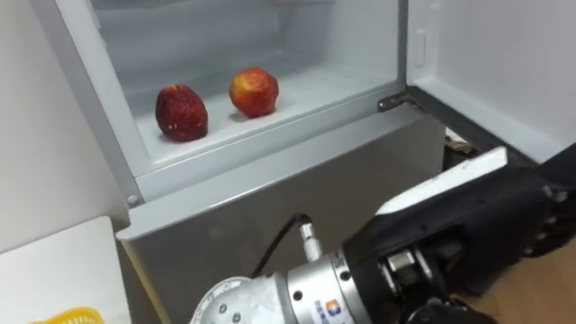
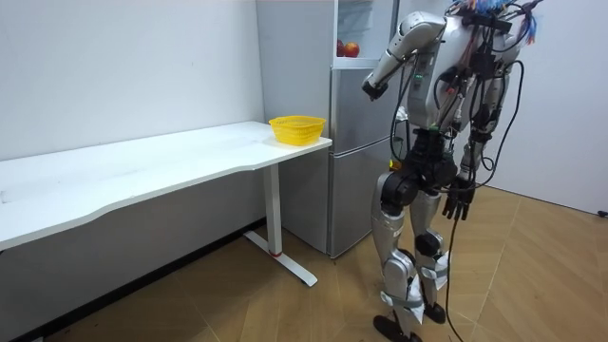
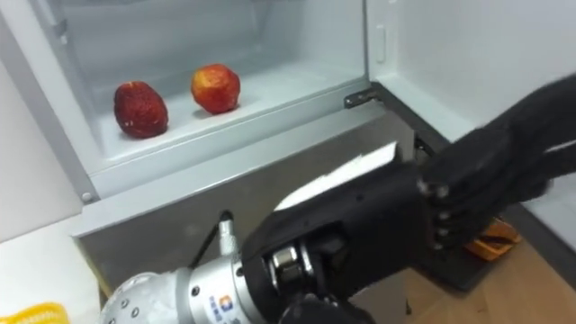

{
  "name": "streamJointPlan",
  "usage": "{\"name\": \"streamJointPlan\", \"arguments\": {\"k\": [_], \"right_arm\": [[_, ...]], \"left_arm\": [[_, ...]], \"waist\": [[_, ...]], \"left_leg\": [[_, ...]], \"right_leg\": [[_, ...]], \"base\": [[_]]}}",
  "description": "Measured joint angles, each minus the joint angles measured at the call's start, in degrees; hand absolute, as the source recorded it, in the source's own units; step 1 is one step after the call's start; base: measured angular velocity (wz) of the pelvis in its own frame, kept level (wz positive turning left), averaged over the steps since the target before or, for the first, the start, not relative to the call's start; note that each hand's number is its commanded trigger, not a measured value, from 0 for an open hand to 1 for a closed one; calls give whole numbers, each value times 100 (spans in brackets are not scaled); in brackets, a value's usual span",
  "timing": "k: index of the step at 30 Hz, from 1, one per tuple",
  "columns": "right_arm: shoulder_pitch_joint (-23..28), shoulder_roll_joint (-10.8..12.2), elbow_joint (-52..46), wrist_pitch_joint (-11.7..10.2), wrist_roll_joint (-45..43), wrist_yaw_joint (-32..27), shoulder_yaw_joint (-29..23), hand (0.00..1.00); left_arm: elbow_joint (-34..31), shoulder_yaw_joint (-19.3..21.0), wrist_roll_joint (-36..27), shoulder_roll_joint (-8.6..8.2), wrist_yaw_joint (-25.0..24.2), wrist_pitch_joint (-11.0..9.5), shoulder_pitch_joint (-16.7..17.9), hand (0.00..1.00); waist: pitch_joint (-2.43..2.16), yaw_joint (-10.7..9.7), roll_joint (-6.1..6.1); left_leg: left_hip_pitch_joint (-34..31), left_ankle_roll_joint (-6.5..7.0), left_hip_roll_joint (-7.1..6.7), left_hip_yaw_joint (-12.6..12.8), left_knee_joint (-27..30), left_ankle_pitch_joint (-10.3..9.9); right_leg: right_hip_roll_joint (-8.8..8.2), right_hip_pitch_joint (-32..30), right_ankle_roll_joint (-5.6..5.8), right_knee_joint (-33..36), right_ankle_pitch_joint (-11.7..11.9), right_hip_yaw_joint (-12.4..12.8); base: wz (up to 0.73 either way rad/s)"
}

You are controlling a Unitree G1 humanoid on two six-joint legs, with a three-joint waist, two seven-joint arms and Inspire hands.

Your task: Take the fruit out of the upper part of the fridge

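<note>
The fridge (image 1: 270,148) stands open, with a dark fruit (image 1: 182,112) and a rounder fruit (image 1: 254,92) on its shelf at upper left. Your left hand (image 3: 450,193), empty and loosely spread, hovers at lower right. Swing it left, clear the lip, then close gently. Your right hand (image 2: 461,201) hangs slack.

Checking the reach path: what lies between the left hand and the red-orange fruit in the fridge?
Only bare white shelf and the front ledge, as the right eye view shows; nothing else separates the left hand and the fruit.
</note>
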Motion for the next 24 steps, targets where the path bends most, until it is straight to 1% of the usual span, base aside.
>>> {"name": "streamJointPlan", "arguments": {"k": [2, 3, 6, 7, 8, 9, 10, 12, 13, 14, 15, 16, 18, 19, 21, 22, 24], "right_arm": [[-15, 1, 1, -1, -37, 0, -2, 0], [-8, 4, 1, 0, -38, -1, -1, 0], [-38, 8, -11, -6, -38, -6, -2, 0], [-38, 8, -12, -10, -40, -4, -2, 0], [-31, 6, -9, -9, -40, -8, -3, 0], [-30, 5, -9, -8, -38, -12, -2, 0], [-28, 5, -9, -10, -47, -20, 2, 0], [-29, 7, 6, -9, -36, -72, 65, 0], [-22, 9, 3, -9, -38, -93, 58, 0], [4, 14, -3, -11, -62, -141, 48, 0], [33, 35, -19, -14, -176, -184, 27, 0], [49, 50, -32, -15, -243, -197, 10, 0], [172, 70, -62, -30, -309, -214, -14, 0], [206, 72, -75, -32, -311, -231, -22, 0], [349, 93, -84, -27, -371, -279, -117, 0], [384, 99, -86, -27, -404, -291, -131, 0], [497, 138, -81, -32, -495, -339, -135, 0]], "left_arm": [[1, 43, 235, 65, 5, 55, 27, 0], [0, 62, 318, 110, 8, 78, 49, 0], [-1, 155, 446, 142, 10, 95, 128, 0], [-8, 217, 482, 158, 10, 103, 166, 0], [-62, 324, 555, 160, 19, 109, 274, 0], [-100, 390, 555, 173, 19, 109, 350, 0], [-165, 512, 554, 215, 22, 107, 511, 0], [-271, 731, 547, 319, 31, 110, 854, 0], [-311, 808, 547, 344, 36, 112, 972, 0], [-358, 1015, 551, 375, 41, 115, 1218, 0], [-357, 1270, 555, 403, 76, 115, 1431, 0], [-356, 1402, 581, 430, 130, 115, 1534, 0], [-372, 1852, 775, 534, 369, 117, 1820, 0], [-414, 1991, 779, 549, 419, 117, 1926, 0], [-499, 2534, 779, 558, 569, 112, 2294, 0], [-500, 2639, 791, 558, 629, 111, 2358, 0], [-500, 2995, 945, 554, 914, 77, 2626, 0]], "waist": [[11, 74, -22], [2, 151, -39], [-13, 276, -61], [-26, 364, -70], [-50, 444, -77], [-56, 473, -78], [-58, 550, -77], [-79, 732, -68], [-83, 762, -62], [-83, 779, -63], [-85, 792, -73], [-89, 848, -80], [-102, 1076, -113], [-107, 1110, -120], [-121, 1322, -136], [-121, 1360, -151], [-115, 1473, -191]], "left_leg": [[-39, 0, -9, -88, -2, 0], [-51, 0, -13, -134, -2, 0], [-79, 1, -24, -237, -1, 1], [-80, 1, -22, -288, 0, 1], [-76, 0, -17, -299, 1, 1], [-69, 0, -13, -304, 2, 1], [-43, 0, -7, -307, 1, 2], [-24, 0, 2, -371, 0, 2], [-25, 0, 14, -411, 0, 2], [-20, -2, 27, -495, 0, 2], [-6, -6, 27, -538, -3, 5], [0, -8, 26, -566, -3, 6], [5, -14, 25, -610, 2, 10], [6, -18, 25, -617, 2, 12], [15, -20, 24, -641, 3, 13], [18, -20, 19, -665, 3, 13], [68, -23, 5, -752, 4, 15]], "right_leg": [[-5, -1, 10, -5, 9, -57], [-11, 3, 10, -5, 12, -82], [-23, 4, 9, -12, 12, -175], [-24, 11, 8, -10, 13, -246], [-30, 18, 8, -7, 13, -361], [-34, 28, 7, -8, 14, -412], [-39, 71, 6, -7, 15, -523], [-60, 127, 6, -6, 15, -740], [-73, 134, 6, -9, 15, -795], [-93, 165, 6, -15, 15, -878], [-87, 199, 6, -18, 14, -906], [-78, 210, 6, -18, 14, -909], [-72, 239, 6, -29, 14, -979], [-72, 244, 5, -29, 14, -1001], [-77, 263, 6, -32, 14, -1042], [-82, 270, 5, -31, 14, -1070], [-97, 358, 5, -28, 14, -1151]], "base": [[18], [15], [13], [7], [5], [4], [4], [6], [16], [29], [30], [15], [7], [12], [8], [14], [20]]}}
